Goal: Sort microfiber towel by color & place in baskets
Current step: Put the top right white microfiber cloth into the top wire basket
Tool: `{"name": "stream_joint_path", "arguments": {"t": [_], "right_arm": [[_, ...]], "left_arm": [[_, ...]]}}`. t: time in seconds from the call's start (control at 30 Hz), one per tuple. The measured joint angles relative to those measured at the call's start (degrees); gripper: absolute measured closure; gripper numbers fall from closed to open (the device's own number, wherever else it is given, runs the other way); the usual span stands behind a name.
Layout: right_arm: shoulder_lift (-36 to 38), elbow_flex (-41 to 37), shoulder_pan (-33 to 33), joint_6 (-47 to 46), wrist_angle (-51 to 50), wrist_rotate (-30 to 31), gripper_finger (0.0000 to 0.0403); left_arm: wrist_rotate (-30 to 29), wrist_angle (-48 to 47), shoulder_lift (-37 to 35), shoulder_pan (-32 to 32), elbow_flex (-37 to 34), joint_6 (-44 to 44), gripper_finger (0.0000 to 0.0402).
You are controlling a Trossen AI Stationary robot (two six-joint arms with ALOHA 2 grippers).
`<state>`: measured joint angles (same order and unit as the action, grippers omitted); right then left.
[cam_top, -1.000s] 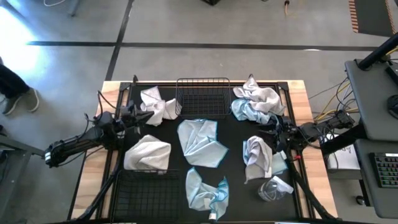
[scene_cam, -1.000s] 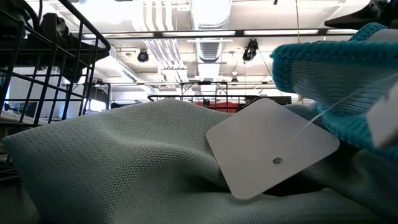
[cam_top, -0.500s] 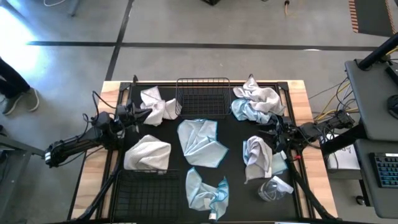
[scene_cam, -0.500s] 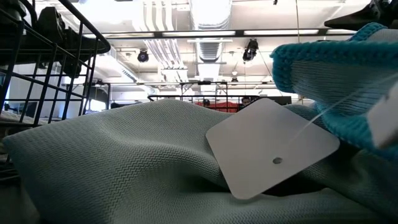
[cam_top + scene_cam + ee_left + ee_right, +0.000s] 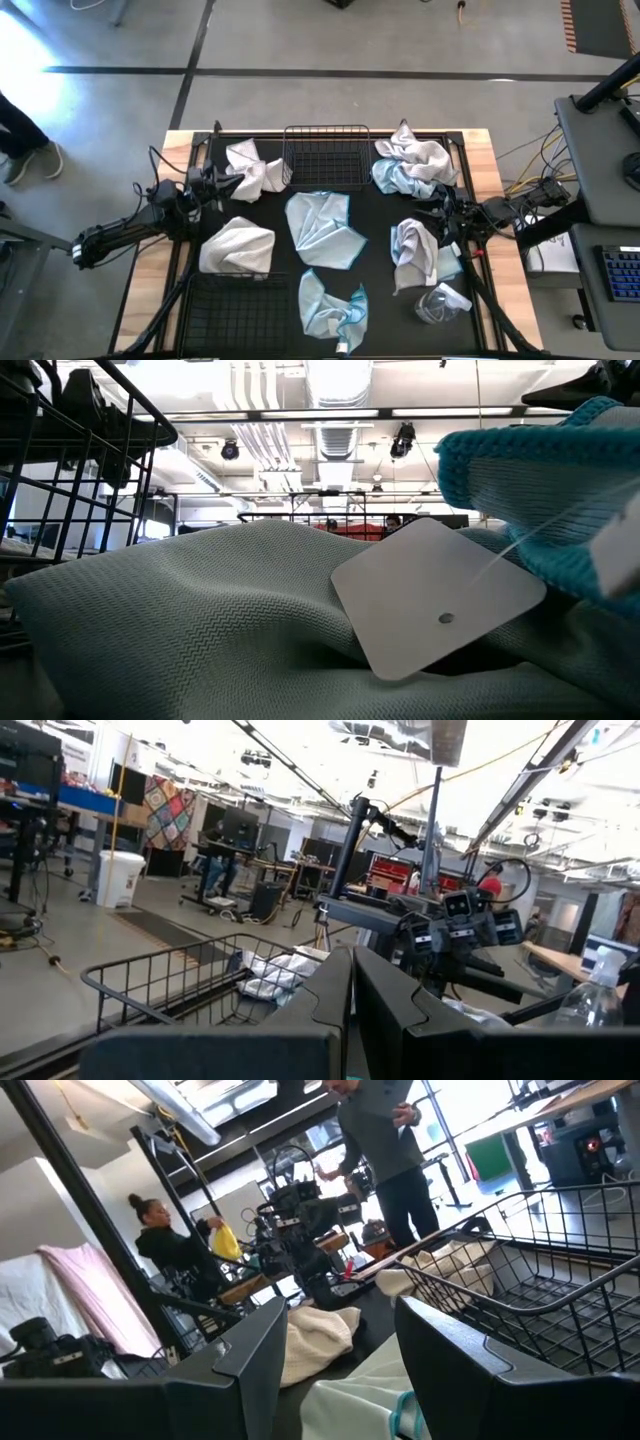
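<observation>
Apparently we have sorted nothing yet: towels [image 5: 322, 228] lie loose around both empty baskets [image 5: 325, 157], left gripper [image 5: 222, 184] shut, right gripper [image 5: 437, 222] wide, ready to pick first.

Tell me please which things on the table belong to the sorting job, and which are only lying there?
Belong to the job:
white towels
light blue towels
far basket
near basket

Only lying there:
clear plastic spray bottle
black mat
white tag on a towel near the low camera
</observation>
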<state>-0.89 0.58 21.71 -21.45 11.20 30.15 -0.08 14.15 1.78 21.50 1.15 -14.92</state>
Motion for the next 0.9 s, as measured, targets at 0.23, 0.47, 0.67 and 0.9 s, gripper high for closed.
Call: {"name": "stream_joint_path", "arguments": {"t": [0.23,0.47,0.67,0.9], "right_arm": [[0.0,0.0,0.0,1.8,0.0,0.0,0.0220],[0.0,0.0,0.0,1.7,0.0,0.0,0.0220],[0.0,0.0,0.0,1.8,0.0,0.0,0.0220],[0.0,0.0,0.0,2.9,0.1,0.0,0.0220]], "left_arm": [[0.0,0.0,0.0,0.0,0.0,-2.3,0.0402],[0.0,0.1,0.0,0.0,0.0,-2.2,0.0402],[-0.7,1.1,0.0,0.0,0.0,-2.4,0.0402],[-2.4,4.5,0.0,0.0,0.0,-2.1,0.0402]]}}
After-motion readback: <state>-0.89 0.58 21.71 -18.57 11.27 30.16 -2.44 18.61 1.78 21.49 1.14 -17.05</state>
